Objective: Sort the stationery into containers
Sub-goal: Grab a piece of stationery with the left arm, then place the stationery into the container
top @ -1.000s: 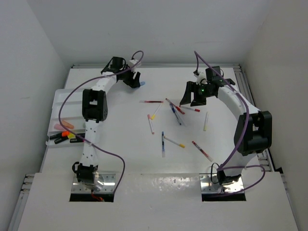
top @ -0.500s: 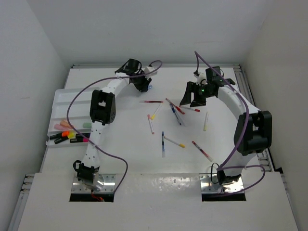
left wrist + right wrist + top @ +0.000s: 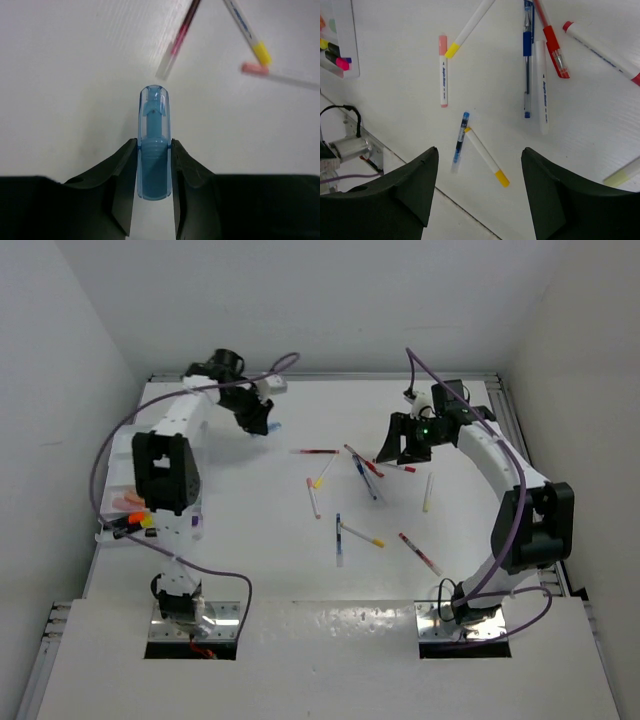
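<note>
My left gripper (image 3: 154, 149) is shut on a stubby blue highlighter (image 3: 153, 145), whose clear cap sticks out past the fingertips. From above, that left gripper (image 3: 258, 420) hangs over the far left of the table, right of the white divided tray (image 3: 120, 450). Several highlighters (image 3: 133, 523) lie in the tray's near end. My right gripper (image 3: 402, 450) stands open above the scattered thin pens (image 3: 365, 472), with nothing between its fingers. Below the right gripper (image 3: 479, 150) lie a thin blue pen (image 3: 460, 141) and a white pen with a yellow cap (image 3: 486, 157).
More pens lie mid-table: a dark red one (image 3: 315, 451), a pink-capped one (image 3: 312, 498), a blue one (image 3: 338, 538), a red one (image 3: 420, 553), a pale yellow one (image 3: 428, 492). The table's raised edge (image 3: 505, 410) runs along the right. Purple cables loop over both arms.
The left gripper closed on the blue highlighter and swung left toward the tray with it. The right gripper has barely moved.
</note>
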You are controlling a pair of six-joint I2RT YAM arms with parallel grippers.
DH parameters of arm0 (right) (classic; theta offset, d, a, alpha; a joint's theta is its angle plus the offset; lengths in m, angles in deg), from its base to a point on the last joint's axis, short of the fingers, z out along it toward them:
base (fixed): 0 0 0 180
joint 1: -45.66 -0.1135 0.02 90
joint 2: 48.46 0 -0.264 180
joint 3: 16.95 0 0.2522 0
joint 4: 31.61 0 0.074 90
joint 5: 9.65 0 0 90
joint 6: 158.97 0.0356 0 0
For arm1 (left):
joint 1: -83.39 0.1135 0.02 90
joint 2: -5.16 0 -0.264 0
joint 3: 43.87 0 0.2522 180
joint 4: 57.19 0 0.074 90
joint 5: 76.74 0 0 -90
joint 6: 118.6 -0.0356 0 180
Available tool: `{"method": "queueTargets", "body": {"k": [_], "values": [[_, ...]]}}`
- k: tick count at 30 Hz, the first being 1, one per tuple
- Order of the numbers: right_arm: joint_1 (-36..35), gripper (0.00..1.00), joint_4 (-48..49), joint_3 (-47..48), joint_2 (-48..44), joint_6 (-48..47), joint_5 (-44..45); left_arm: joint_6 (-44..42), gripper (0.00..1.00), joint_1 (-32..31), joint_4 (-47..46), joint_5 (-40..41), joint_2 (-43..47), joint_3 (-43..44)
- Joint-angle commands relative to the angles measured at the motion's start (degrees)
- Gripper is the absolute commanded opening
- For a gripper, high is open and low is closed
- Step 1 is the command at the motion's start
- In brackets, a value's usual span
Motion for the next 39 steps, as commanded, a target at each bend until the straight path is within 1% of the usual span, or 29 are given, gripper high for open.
{"method": "queueTargets", "body": {"k": [1,2,3,4,5,6,7,8,9,12,13,15,16,20,23,27,30,32,33,36,39], "values": [[-0.1,0.66,-1.7,-1.9,-2.8,-2.7,-2.2,-20.6,0.03,5.5,22.8,-5.9,11.8,5.0],[-0.1,0.66,-2.2,-2.2,-3.3,-3.2,-2.2,-20.0,0.03,7.8,23.0,-5.7,13.5,4.3],[-0.1,0.66,-2.3,-2.8,-3.5,-3.3,-2.1,-21.8,0.01,8.7,23.0,-3.7,15.8,-0.7],[0.0,0.66,-2.2,-3.6,-3.9,-3.4,-2.1,-24.2,0.00,11.1,23.0,-3.6,21.3,-3.7],[0.0,0.66,-2.3,-4.1,-4.3,-3.8,-2.1,-30.1,0.00,13.9,23.0,-3.1,24.0,-7.0],[-0.1,0.66,-2.1,-4.5,-5.0,-3.9,-2.1,-32.9,0.00,14.9,23.0,-1.5,26.7,-12.8],[-0.2,0.66,-2.1,-5.2,-5.1,-4.1,-2.1,-36.8,0.00,15.7,23.0,-0.3,30.8,-14.9],[-0.2,0.66,-2.0,-5.6,-5.3,-4.1,-2.1,-38.4,0.00,17.4,22.9,1.9,32.5,-19.0],[-0.2,0.66,-2.0,-6.2,-5.5,-4.1,-2.1,-39.9,0.00,18.1,22.9,2.9,35.0,-20.8],[-0.4,0.66,-1.4,-7.2,-5.7,-3.7,-2.2,-45.6,0.00,21.4,23.0,7.2,38.3,-27.2],[-0.7,0.66,-1.4,-7.3,-5.7,-3.5,-2.2,-49.0,0.00,23.4,23.0,8.0,38.9,-28.6],[-0.9,0.66,-1.4,-7.5,-5.6,-3.5,-2.3,-52.2,0.00,25.5,23.0,10.5,39.2,-32.1],[-0.9,0.66,-1.7,-7.5,-5.5,-3.7,-2.4,-54.4,0.00,26.9,23.0,12.1,38.7,-32.8],[-0.9,0.66,-2.5,-7.5,-4.9,-4.4,-2.5,-55.9,0.00,29.3,22.8,14.9,34.5,-33.6],[-0.9,0.66,-2.9,-7.7,-4.5,-4.9,-2.3,-56.4,0.01,30.5,22.8,15.4,29.5,-31.1],[-1.0,0.66,-3.1,-8.0,-4.3,-5.1,-2.3,-56.0,0.04,30.1,22.1,15.1,26.2,-28.2],[-1.1,0.66,-4.2,-7.7,-3.8,-6.0,-2.2,-55.2,0.09,29.1,19.8,16.1,24.5,-28.4],[-1.0,0.66,-4.7,-7.4,-3.4,-6.9,-2.2,-54.1,0.14,28.6,18.0,16.7,23.4,-28.7],[-1.0,0.66,-5.5,-7.3,-3.3,-7.2,-2.0,-54.0,0.17,28.3,17.7,17.3,23.1,-28.8],[-1.0,0.66,-7.3,-7.0,-2.8,-9.1,-1.9,-53.6,0.22,28.1,18.1,17.5,21.0,-28.9],[-1.0,0.66,-7.2,-7.9,-3.2,-9.9,-1.7,-53.1,0.25,28.0,17.4,17.7,20.8,-29.7]]}}
